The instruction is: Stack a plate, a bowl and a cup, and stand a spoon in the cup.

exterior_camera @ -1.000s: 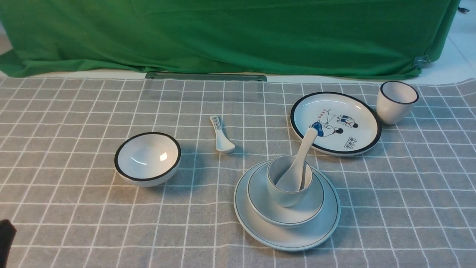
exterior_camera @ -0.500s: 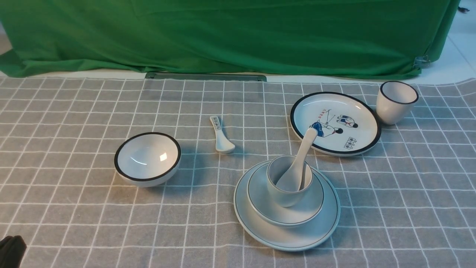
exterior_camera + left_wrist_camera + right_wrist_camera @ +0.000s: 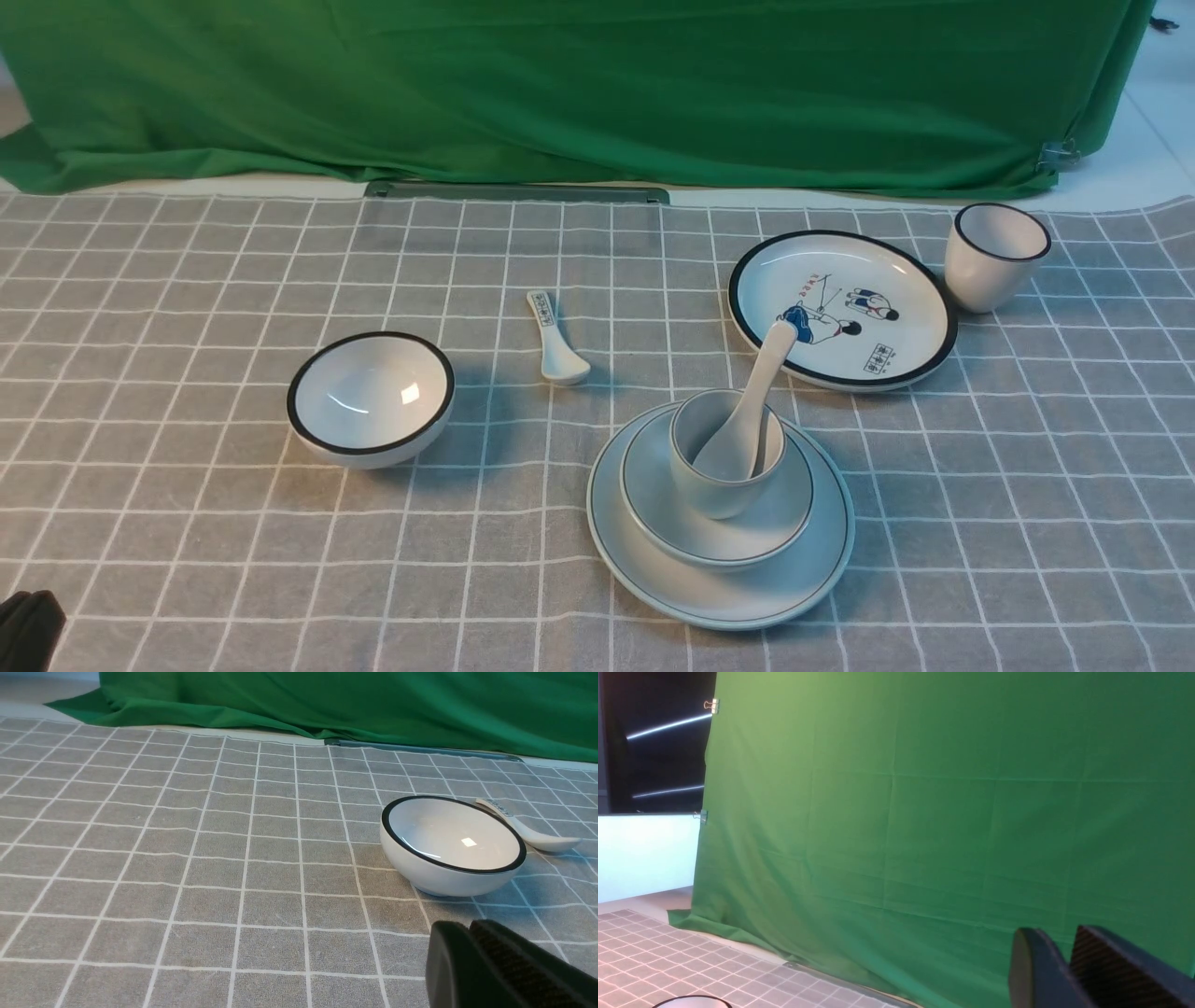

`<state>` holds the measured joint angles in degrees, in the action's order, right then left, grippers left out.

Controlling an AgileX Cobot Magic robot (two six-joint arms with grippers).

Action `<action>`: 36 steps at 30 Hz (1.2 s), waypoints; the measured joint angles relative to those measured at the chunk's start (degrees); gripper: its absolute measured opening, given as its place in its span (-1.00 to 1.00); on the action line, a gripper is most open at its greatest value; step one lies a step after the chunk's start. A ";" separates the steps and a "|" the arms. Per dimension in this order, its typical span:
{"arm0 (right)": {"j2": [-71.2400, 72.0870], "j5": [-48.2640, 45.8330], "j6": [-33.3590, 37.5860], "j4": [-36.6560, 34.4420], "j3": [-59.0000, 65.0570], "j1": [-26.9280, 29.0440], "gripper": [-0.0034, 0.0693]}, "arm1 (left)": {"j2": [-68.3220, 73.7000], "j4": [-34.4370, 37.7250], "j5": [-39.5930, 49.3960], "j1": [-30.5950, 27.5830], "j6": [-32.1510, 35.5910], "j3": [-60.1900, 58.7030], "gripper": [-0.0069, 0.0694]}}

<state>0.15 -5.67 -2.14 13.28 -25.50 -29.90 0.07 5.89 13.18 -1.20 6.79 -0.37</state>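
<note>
The pale plate [image 3: 803, 569] lies near the front, right of centre. In it sits the shallow bowl [image 3: 653, 504], and the handleless cup [image 3: 695, 485] stands in the bowl. The plain white spoon [image 3: 761, 383] stands in the cup, its handle leaning back and to the right. My left gripper [image 3: 28, 625] shows only as a dark tip at the bottom left corner, far from the stack. In the left wrist view the left gripper [image 3: 467, 926] is shut with nothing in it. My right gripper [image 3: 1057, 935] is raised toward the green cloth, slightly open and empty.
A black-rimmed bowl [image 3: 371, 397] sits left of centre, with a small printed spoon [image 3: 555, 341] beside it. A cartoon plate [image 3: 868, 271] and a black-rimmed cup [image 3: 994, 257] stand at the back right. A green cloth [image 3: 579, 93] closes off the back.
The left gripper's tip has sunk lower into the bottom left corner of the front view. The stack and the other dishes have not moved.
</note>
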 joint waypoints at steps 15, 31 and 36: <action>0.00 0.00 -0.54 -0.08 0.00 0.00 -0.35 | 0.00 0.00 0.00 0.00 1.85 0.00 -0.79; -8.89 2.78 1.70 -12.47 8.77 0.00 -0.27 | 0.00 0.00 0.00 0.00 1.85 0.00 -0.79; -8.93 2.89 5.92 -12.53 10.09 4.25 -0.26 | 0.00 0.00 0.00 0.00 1.85 0.00 -0.79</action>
<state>-8.78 -2.77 3.78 0.75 -15.42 -25.64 0.07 5.89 13.18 -1.20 8.64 -0.37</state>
